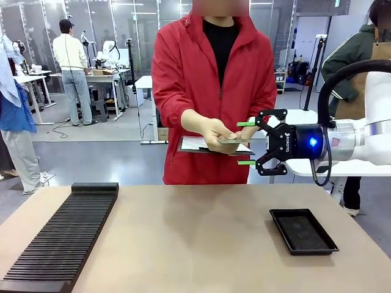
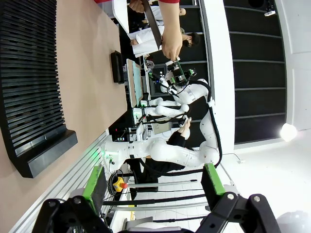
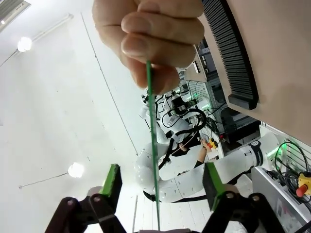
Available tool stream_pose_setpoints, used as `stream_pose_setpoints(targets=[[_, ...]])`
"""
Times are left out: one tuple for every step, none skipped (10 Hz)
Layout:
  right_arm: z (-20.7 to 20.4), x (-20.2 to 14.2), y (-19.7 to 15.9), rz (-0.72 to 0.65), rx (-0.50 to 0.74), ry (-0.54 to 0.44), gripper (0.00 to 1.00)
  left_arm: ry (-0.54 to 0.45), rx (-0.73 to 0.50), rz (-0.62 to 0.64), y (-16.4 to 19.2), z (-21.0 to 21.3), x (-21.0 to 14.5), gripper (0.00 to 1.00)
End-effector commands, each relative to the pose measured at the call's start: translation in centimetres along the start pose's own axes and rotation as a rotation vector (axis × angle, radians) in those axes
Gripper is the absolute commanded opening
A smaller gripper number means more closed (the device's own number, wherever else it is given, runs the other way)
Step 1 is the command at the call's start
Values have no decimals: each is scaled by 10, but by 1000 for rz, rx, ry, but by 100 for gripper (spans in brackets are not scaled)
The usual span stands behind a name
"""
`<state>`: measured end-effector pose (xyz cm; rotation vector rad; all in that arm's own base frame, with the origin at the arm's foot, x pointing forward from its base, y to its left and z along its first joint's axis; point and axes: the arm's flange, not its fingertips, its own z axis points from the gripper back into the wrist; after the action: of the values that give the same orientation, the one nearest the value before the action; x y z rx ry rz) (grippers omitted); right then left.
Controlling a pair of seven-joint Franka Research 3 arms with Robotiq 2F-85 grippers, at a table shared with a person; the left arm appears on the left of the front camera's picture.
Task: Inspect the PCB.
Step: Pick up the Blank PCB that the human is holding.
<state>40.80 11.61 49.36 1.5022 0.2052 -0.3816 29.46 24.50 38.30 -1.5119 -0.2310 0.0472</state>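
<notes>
The person's hand (image 1: 214,131) holds the PCB (image 1: 233,141) out flat above the table's far side. My right gripper (image 1: 242,143) reaches in from the right, its green pads above and below the board's near end. In the right wrist view the PCB (image 3: 152,121) runs edge-on as a thin green line from the hand (image 3: 150,34) down between my fingers (image 3: 112,182), with a gap on each side. That gripper is open. My left gripper (image 2: 153,182) is open with nothing between its fingers.
A shallow black tray (image 1: 303,231) lies at the right of the table. A long black slotted rack (image 1: 61,241) lies along the left. The person keeps a clipboard (image 1: 198,146) flat in front of the waist. Bare tabletop (image 1: 189,244) lies between rack and tray.
</notes>
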Motion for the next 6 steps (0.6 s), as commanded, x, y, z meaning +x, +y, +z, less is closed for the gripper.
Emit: stream_pose_setpoints(targets=[[-4,-6,4,-20,3,5,72,-2,7,-2,-1,1,-1,100],[-4,-7,4,-19,-2,11,76,-2,7,-2,-1,1,-1,100],[-4,-6,4,-20,-2,9,52,-2,7,-2,-1,1,-1,100],[-4,-6,4,-21,0,10,56,-2,7,-2,-1,1,-1,100],[-5,-6,3,-22,-2,13,33,-2,7,-2,-1,1,-1,100],[-6,-6,2,-22,-4,12,37,-2,7,-2,-1,1,-1,100]])
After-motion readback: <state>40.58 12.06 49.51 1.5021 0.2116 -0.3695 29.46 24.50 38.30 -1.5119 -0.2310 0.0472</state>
